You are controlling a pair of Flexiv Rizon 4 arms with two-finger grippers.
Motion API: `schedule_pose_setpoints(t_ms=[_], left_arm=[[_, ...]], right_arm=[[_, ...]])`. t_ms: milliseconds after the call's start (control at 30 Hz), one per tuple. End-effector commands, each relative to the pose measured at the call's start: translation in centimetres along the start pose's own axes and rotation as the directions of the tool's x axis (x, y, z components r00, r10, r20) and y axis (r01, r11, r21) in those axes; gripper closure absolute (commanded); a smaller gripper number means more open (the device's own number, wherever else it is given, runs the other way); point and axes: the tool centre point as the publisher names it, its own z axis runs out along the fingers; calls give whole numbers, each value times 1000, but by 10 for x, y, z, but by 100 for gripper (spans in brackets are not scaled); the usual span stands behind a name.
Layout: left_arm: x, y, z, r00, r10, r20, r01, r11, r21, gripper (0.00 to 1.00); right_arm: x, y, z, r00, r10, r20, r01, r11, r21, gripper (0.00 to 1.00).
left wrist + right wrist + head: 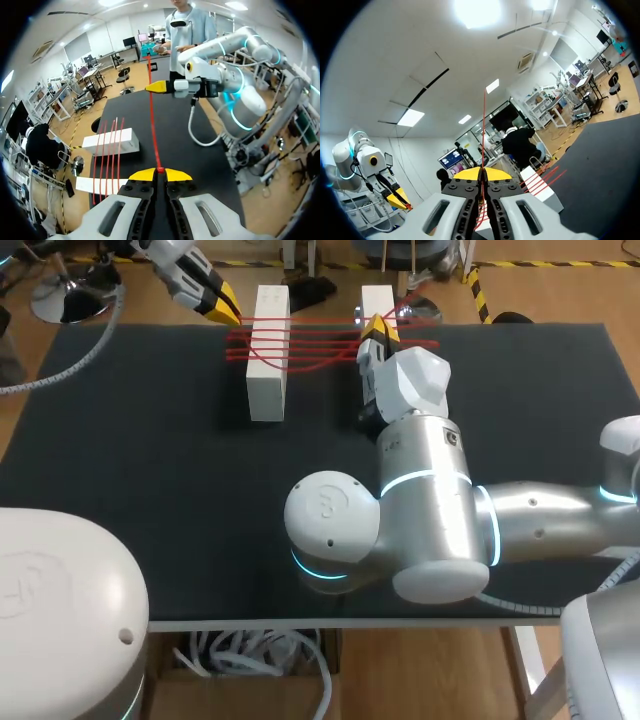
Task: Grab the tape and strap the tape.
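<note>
Two white blocks stand at the back of the table, the left block (267, 360) and the right block (377, 298). Red tape (310, 340) is wound across them in several strands. My left gripper (225, 305) hangs just left of the left block, shut on the red tape (153, 120), which runs straight ahead from its yellow tips (160, 173). My right gripper (378, 330) sits at the right block, shut on a tape strand (483, 125) that leads away from its tips (482, 172). In the left wrist view a wrapped block (111, 141) lies beside the tape, and the right gripper (157, 87) is ahead.
The dark table mat (150, 460) stretches bare in front of the blocks at the left. My right arm's bulky elbow (400, 520) hangs over the middle front of the table. In the right wrist view my left arm (360, 160) is off to the side.
</note>
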Motion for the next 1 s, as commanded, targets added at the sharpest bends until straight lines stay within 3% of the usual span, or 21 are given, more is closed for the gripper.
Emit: schedule_pose_setpoints(t_ms=[33,900,1000], left_arm=[[0,-1,0,1000,0,-1,0,1000,-2,100],[0,-1,0,1000,0,-1,0,1000,-2,100],[0,-1,0,1000,0,-1,0,1000,-2,100]], right_arm=[[-1,3,1,1000,0,-1,0,1000,6,100],[-1,3,1,1000,0,-1,0,1000,6,100],[1,-3,-5,998,-58,27,58,998,13,100]])
